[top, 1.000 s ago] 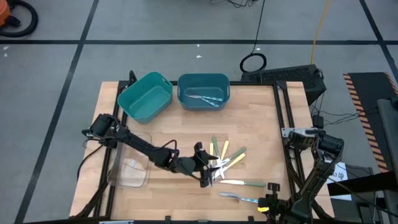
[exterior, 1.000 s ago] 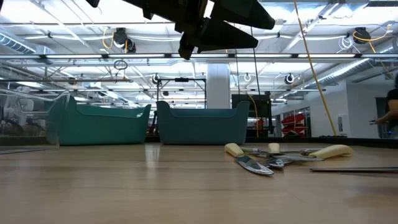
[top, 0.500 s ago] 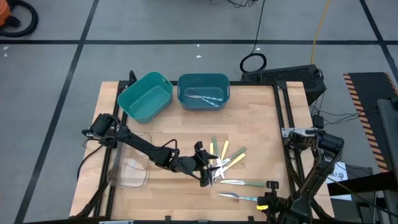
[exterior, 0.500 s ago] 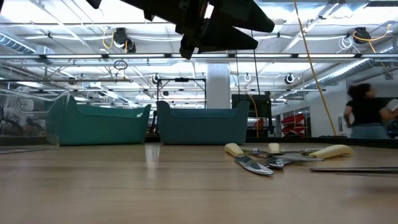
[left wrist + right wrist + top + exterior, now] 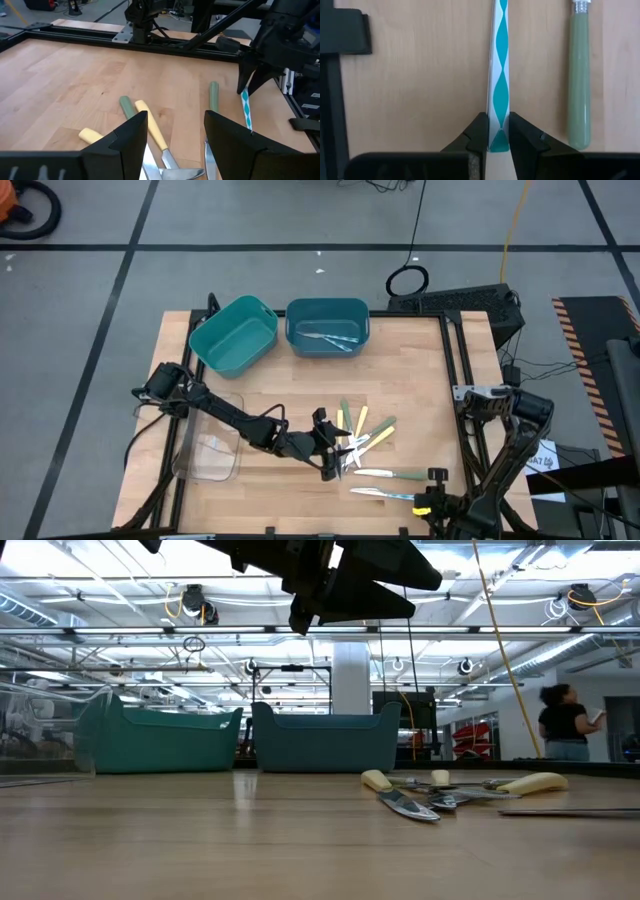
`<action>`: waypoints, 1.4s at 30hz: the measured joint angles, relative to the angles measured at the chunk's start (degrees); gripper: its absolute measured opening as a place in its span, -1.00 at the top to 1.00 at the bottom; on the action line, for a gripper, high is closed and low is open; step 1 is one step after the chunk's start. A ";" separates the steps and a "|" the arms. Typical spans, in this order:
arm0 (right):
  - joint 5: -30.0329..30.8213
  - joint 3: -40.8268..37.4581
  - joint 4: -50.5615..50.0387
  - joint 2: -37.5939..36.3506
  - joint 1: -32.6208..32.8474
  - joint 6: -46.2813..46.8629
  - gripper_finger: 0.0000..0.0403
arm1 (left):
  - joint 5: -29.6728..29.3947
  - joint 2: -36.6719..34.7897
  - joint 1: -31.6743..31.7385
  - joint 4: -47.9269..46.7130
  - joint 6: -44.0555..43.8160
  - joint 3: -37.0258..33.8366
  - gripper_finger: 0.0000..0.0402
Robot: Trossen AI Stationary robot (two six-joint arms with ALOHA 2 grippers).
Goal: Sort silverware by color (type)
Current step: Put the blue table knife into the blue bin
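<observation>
- Right gripper (image 5: 494,134): at the table's near right edge, fingers closed on the end of a teal-and-white patterned utensil (image 5: 499,75), its held end raised off the wood.
- Green-handled utensil (image 5: 579,75): parallel to and just beside the patterned one, not touching it.
- Left gripper (image 5: 172,137): hovers above the central cluster of silverware (image 5: 360,435) with its fingers apart, holding nothing.
- Cluster: yellow and green handles fanned out mid-table, blades overlapping beneath the left gripper.
- Teal bins: left bin (image 5: 234,335) and right bin (image 5: 327,327) stand side by side at the far edge; the right bin holds utensils.
- Clear tray (image 5: 208,442): at the left edge, under the left arm.
- Open room: bare wood between bins and cluster.
</observation>
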 joint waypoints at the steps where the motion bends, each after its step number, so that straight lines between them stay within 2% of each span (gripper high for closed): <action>1: 0.03 0.00 0.10 -0.32 0.00 -0.13 0.76 | 0.00 0.00 0.00 0.02 0.00 0.00 -0.01; 4: 0.13 0.04 0.56 -1.68 0.00 -0.41 0.76 | 0.00 0.00 0.00 0.07 -0.02 0.00 -0.01; 8: 3.49 0.07 0.63 -4.57 0.37 -2.52 0.76 | 0.02 0.00 -0.25 1.09 2.09 0.00 -0.01; 13: 10.80 0.15 0.54 -9.27 0.48 -8.27 0.76 | 0.02 -0.27 -1.73 7.67 9.06 0.00 -0.01; 17: 17.67 0.17 0.40 -12.69 0.51 -14.20 0.76 | -0.65 -3.26 -3.01 7.92 14.37 0.02 -0.01; 22: 25.68 0.20 -0.58 -16.32 0.59 -19.71 0.76 | -2.54 -8.49 -3.17 0.73 16.27 0.13 -0.01; 24: 28.38 0.20 -1.87 -17.52 0.57 -20.89 0.76 | -3.44 -10.28 -3.06 -4.97 16.78 0.02 -0.01; 33: 41.00 0.20 -12.37 -23.49 -1.05 -21.42 0.76 | -4.61 -10.83 -0.79 -10.44 16.16 -0.95 -0.01; 35: 42.62 0.20 -15.06 -25.12 -2.34 -21.39 0.76 | -4.63 -10.73 0.08 -8.13 15.48 -3.47 -0.01; 40: 46.02 0.20 -19.06 -29.97 -6.33 -22.23 0.76 | -3.42 -10.69 1.39 7.01 13.59 -12.98 -0.01; 42: 47.15 0.20 -20.06 -31.94 -7.96 -23.52 0.75 | -3.01 -10.68 1.49 10.11 13.09 -16.06 -0.01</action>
